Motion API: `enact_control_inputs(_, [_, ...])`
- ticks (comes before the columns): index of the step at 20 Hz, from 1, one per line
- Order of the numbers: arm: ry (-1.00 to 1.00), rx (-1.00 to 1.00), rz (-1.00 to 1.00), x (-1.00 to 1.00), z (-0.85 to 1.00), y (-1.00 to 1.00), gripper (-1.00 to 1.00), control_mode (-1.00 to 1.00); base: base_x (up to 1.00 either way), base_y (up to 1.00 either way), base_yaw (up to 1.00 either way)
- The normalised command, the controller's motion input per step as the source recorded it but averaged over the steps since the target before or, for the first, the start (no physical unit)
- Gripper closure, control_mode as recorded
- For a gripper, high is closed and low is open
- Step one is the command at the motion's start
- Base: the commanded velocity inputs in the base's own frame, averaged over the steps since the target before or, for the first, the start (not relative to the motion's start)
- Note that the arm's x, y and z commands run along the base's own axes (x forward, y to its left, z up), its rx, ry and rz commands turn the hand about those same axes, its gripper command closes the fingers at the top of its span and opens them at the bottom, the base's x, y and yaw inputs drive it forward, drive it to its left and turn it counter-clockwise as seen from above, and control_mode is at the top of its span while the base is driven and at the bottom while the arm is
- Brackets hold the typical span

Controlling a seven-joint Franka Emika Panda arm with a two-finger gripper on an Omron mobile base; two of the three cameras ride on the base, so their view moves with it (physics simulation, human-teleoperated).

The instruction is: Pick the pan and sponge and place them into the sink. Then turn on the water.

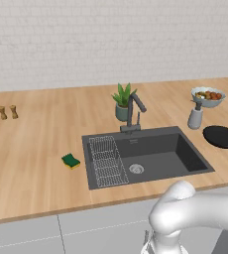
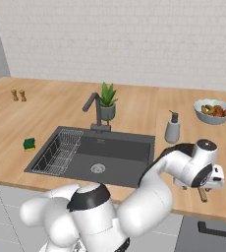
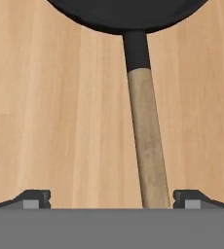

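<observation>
The black pan (image 1: pixel 222 136) lies on the counter right of the sink (image 1: pixel 160 149). In the hand view the pan (image 3: pixel 126 14) fills the top, and its handle (image 3: pixel 145 141), black at the neck and then light wood, runs down between my fingertips (image 3: pixel 36 198). My gripper (image 3: pixel 113 200) is open, just above the handle, which lies nearer the right finger. The handle end (image 2: pixel 202 195) pokes out under my hand (image 2: pixel 209 178). The green and yellow sponge (image 1: pixel 71 160) rests left of the sink. No water is in view at the faucet (image 1: pixel 133 111).
A wire rack (image 1: pixel 107 161) fills the sink's left part. A soap dispenser (image 1: pixel 195 116) and a grey fruit bowl (image 1: pixel 208 95) stand behind the pan. A potted plant (image 1: pixel 123 101) is by the faucet. Two shakers (image 1: pixel 8 112) stand far left.
</observation>
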Motion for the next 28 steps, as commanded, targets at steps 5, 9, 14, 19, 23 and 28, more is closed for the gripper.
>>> enact_control_inputs(5, [0.0, 0.01, 0.0, 0.08, -0.25, -0.13, -1.0, -1.0, 0.0, 0.0, 0.0])
enact_control_inputs(9, [0.0, 0.06, 0.0, 0.13, -0.06, -0.24, -1.0, -1.0, 0.0, 0.0, 0.0])
enact_control_inputs(14, [0.0, 0.04, 0.0, 0.22, 0.0, -0.24, -1.0, -1.0, 0.0, 0.0, 0.0])
enact_control_inputs(19, [0.0, 0.01, 0.0, 0.17, -0.1, -0.08, -1.0, -1.0, 0.0, 0.0, 0.0])
enact_control_inputs(23, [0.0, 0.0, 0.0, 0.04, -0.31, 0.0, -1.0, -1.0, 0.0, 0.0, 0.0])
enact_control_inputs(28, [0.0, 0.0, 0.0, 0.0, -0.35, 0.0, -1.0, -1.0, 0.0, 0.0, 0.0])
